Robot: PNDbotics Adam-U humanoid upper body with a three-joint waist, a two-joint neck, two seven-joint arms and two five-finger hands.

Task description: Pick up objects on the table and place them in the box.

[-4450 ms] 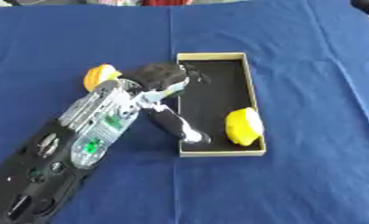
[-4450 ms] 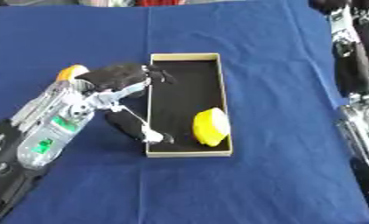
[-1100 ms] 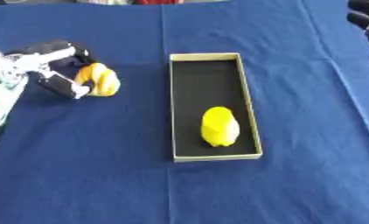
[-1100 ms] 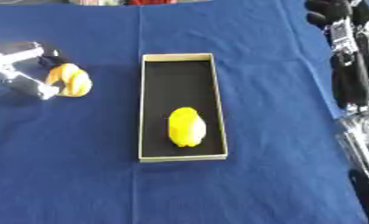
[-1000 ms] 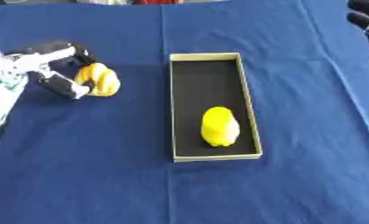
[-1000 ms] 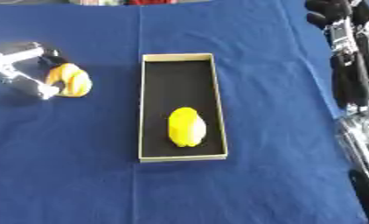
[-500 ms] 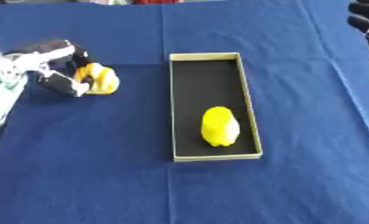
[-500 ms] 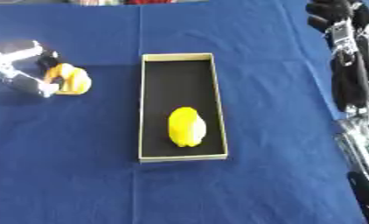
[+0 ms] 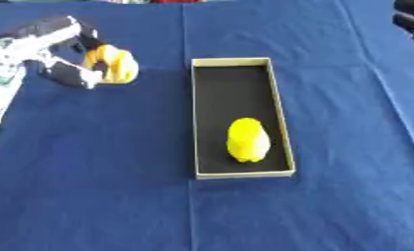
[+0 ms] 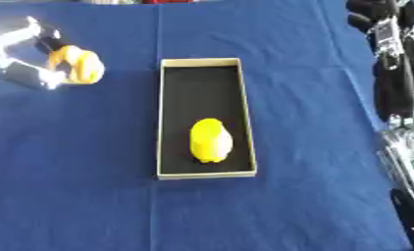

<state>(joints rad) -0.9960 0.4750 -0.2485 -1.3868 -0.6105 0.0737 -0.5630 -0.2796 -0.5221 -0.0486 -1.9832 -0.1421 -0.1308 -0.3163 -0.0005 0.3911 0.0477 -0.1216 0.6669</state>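
Blue cloth covers the whole tabletop [image 9: 90, 196].

Box [image 9: 279, 117]: shallow, long and narrow, pale rim, black floor; lies near the middle of the tabletop with its long sides running from the near edge toward the far edge.

Yellow object, first [image 9: 247, 139]: rounded and smooth, lying inside the box on the black floor, in the half nearer the near edge and about midway between the side walls.

Yellow object, second [image 9: 116, 63]: rounded, yellow with an orange tinge, held above the cloth toward the far left corner, well apart from the box and outside it.

Left hand [image 9: 60, 56]: black and silver, entering from the left edge; fingers and thumb curled round the second yellow object from its left side, one above and one below. The object is raised off the cloth.

Right arm [image 10: 395, 63]: dark with silver parts, along the right edge; its dark hand shows at the far right corner.
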